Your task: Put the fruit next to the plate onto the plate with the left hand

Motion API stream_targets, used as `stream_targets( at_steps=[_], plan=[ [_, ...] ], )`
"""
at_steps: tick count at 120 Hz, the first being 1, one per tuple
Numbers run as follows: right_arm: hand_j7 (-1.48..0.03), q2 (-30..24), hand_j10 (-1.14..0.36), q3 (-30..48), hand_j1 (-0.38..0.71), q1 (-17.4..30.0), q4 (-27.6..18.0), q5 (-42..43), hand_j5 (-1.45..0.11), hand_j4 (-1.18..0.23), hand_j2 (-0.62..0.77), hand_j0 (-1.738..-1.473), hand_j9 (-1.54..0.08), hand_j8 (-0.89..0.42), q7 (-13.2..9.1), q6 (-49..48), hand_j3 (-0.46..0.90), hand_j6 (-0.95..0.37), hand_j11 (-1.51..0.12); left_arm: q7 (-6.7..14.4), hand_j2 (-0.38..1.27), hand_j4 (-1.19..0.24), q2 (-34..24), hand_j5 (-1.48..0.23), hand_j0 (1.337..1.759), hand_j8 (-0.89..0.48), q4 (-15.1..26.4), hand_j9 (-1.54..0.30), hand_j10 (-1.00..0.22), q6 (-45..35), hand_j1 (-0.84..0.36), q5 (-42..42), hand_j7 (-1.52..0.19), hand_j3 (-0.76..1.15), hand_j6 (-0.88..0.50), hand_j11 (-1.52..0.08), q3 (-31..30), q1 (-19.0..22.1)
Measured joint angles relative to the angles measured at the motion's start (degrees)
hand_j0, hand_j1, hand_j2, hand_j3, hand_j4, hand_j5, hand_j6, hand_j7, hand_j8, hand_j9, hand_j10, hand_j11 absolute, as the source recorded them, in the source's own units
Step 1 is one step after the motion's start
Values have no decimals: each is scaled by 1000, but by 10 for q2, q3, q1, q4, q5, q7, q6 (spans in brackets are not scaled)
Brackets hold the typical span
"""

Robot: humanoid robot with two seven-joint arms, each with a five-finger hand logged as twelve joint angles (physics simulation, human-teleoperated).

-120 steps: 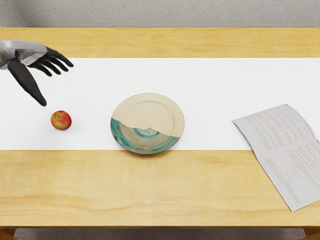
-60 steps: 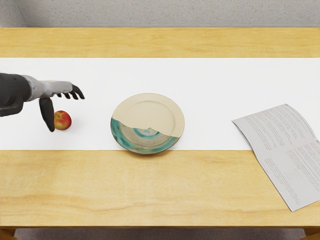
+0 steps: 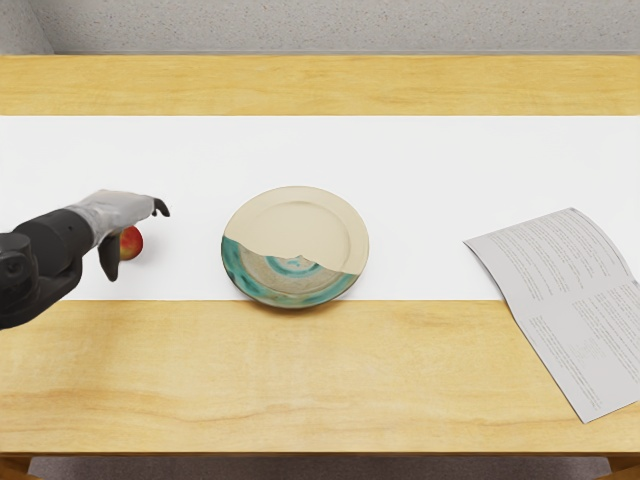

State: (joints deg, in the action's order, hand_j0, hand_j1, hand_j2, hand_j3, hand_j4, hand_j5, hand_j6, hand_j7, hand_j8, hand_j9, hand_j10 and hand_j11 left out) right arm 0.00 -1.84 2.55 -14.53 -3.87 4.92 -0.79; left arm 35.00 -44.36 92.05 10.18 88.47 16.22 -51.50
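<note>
Fruit to be moved is a small red apple (image 3: 133, 243). It lies on the white runner (image 3: 400, 160) of the table (image 3: 300, 380), to the left of the plate (image 3: 300, 215) and apart from it. The left hand (image 3: 120, 215) hangs over the apple and hides most of it. The hand looks open, not gripping. Its thumb (image 3: 107, 262) points down on the near side, and the fingertips (image 3: 160, 208) reach past the far side, so the apple sits between them, probably ready for closing. The plate is empty, so the task is not yet done. A printed sheet (image 3: 565, 300) lies far to the right, out of the way.
</note>
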Motion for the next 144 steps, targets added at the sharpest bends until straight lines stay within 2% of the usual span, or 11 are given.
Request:
stream_targets(
  at_steps=[40,97,125,133,144],
  plan=[
    [-47,0,-36,0,-305,0,0,0,-47,-36,-7,-1658,-47,-36,0,0,0,-36,-47,0,73,-346,12,-443,1658,-347,-48,-442,-345,-19,-55,12,-443,0,-347,-442,-20,-1],
    [-47,0,-36,0,-305,0,0,0,-47,-36,-7,-1658,-47,-36,0,0,0,-36,-47,0,79,-375,54,-482,1658,-376,-103,-481,-375,-63,-91,44,-482,0,-376,-481,-58,-8],
    [-47,0,-36,0,-305,0,0,0,-47,-36,-7,-1658,-47,-36,0,0,0,-36,-47,0,107,-532,47,-678,1658,-492,-85,-682,-528,-66,-269,45,-677,0,-519,-682,-77,-11],
    [-47,0,-36,0,-305,0,0,0,-47,-36,-7,-1658,-47,-36,0,0,0,-36,-47,0,135,-587,45,-760,1656,-436,-82,-764,-578,-65,-301,45,-761,0,-472,-763,-78,-11],
    [-47,0,-36,0,-305,0,0,0,-47,-36,-7,-1658,-47,-36,0,0,0,-36,-47,0,187,-649,46,-854,1653,-369,-81,-858,-536,-64,-345,44,-855,0,-394,-862,-79,-11]
  ],
)
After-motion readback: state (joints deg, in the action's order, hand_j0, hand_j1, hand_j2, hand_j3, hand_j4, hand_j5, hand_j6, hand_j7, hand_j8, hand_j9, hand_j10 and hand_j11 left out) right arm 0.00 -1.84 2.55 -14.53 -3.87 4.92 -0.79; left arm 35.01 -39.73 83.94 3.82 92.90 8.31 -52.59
